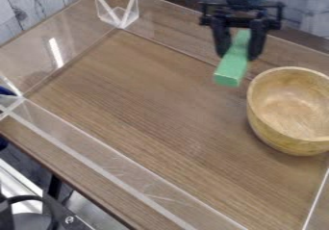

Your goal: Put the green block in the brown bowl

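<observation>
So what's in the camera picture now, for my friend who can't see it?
The pincer of a black robot arm, a bit blurry, holds a green block above the wooden table, just left of a round brown bowl in the picture.

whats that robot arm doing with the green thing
The robot arm's gripper has the green block and holds it beside the brown bowl, near the rim. The block is not in the bowl yet. The gripper is blurred, so its fingers are hard to make out.
</observation>
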Robot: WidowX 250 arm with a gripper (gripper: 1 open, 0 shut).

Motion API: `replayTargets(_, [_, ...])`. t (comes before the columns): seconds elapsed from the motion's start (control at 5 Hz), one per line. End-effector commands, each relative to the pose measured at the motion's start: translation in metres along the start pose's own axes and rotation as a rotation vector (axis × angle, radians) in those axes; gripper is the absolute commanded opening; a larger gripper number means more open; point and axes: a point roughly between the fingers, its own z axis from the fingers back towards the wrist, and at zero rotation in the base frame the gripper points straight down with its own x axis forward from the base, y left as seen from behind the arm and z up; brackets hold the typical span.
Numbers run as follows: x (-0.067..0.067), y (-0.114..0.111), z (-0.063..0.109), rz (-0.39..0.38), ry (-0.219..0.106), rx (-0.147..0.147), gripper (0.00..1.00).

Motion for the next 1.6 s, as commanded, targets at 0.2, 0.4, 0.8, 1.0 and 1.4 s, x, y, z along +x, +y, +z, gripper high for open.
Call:
replayTargets(0.2, [0.02,-0.058,0.012,-0.075,-0.019,0.076,0.0])
replayTargets(0.4, [0.027,-0.069,0.005,-0.149,0.005,0.076,0.0])
replayTargets(0.8, [0.034,-0.071,-0.037,-0.226,0.052,0.08,0.0])
replayTargets(1.0, [0.033,-0.067,-0.057,-0.234,0.055,0.097,0.0])
replayTargets(1.4, [0.039,-0.071,-0.066,-0.179,0.086,0.157,1.0])
